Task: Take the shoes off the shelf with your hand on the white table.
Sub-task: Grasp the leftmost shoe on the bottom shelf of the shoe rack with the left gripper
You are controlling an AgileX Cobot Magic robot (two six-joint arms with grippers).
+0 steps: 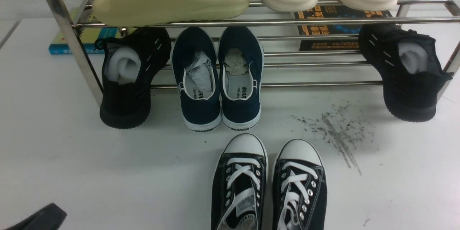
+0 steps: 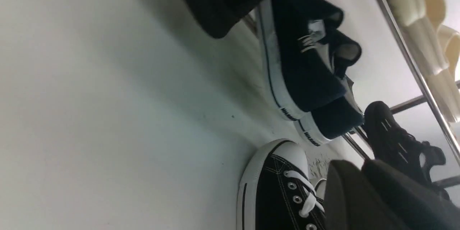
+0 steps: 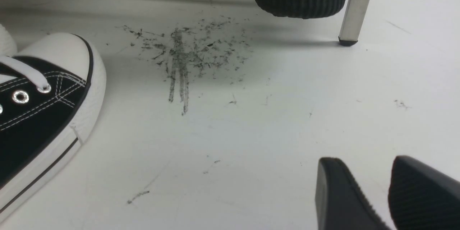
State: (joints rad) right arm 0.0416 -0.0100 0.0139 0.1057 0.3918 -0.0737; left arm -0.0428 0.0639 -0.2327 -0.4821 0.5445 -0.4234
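Navy shoes (image 1: 197,106) lean against the shelf (image 1: 287,22), heels above the tabletop (image 1: 54,143). The left jaws, nearly closed and empty, hover near-left of them. The right jaws, parted and empty, sit near-right.

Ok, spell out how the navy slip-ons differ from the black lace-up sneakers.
The navy slip-ons lean on the lowest bars of the shelf, heels toward the camera; the black lace-up sneakers lie flat on the white table, toes toward the shelf. The slip-ons have no laces and hold crumpled paper; the lace-ups carry white laces and white toecaps. Both are pairs set side by side, with white soles.
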